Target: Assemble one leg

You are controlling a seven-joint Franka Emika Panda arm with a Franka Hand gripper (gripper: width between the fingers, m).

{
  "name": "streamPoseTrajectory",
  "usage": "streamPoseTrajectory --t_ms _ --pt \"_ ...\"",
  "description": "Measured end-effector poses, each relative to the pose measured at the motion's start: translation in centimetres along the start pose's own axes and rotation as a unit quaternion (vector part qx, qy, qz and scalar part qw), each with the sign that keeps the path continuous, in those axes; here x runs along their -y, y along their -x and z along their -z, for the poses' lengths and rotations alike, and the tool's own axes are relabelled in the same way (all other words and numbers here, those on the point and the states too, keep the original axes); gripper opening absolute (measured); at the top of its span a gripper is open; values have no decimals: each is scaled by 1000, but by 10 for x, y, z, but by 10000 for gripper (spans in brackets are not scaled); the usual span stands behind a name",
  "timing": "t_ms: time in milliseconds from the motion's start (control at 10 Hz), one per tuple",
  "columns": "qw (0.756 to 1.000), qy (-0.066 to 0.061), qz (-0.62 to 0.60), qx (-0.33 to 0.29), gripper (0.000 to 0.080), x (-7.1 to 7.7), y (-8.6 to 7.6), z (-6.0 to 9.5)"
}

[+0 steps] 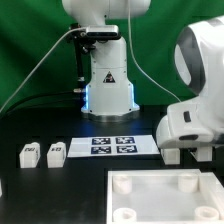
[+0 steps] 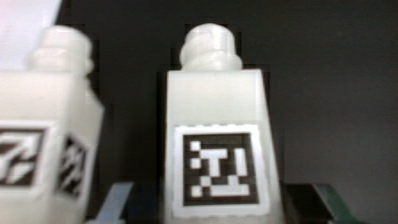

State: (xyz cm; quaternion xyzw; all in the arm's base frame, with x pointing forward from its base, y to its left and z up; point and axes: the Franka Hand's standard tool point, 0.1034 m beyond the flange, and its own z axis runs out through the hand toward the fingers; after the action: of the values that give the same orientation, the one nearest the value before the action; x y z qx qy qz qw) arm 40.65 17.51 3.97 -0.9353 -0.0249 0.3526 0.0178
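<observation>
The tool (image 2: 222,208) is straddling the leg (image 2: 221,130), which is lying flat on the table (image 1: 60,180) at the exterior view's right, just beyond the panel (image 1: 150,186). The fingers are pressing on it.

Hazard: a second leg (image 2: 45,140) is lying just beside it, and a sideways move risks knocking it. A slack pinch risks the leg tilting.

The fingertips are hard to make out in the exterior view.
</observation>
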Motion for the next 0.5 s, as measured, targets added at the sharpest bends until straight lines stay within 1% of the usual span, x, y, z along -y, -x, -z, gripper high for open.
streamPoseTrajectory --t_ms 100,200,300,400,500 --pt "1000 -2 21 -17 291 -10 5 30" --pt "998 -8 22 -65 291 -20 6 62" --pt "992 -12 16 -125 291 -27 12 85" --pt "986 -12 13 -164 291 -31 19 95" --pt "980 -12 15 -198 291 -29 14 87"
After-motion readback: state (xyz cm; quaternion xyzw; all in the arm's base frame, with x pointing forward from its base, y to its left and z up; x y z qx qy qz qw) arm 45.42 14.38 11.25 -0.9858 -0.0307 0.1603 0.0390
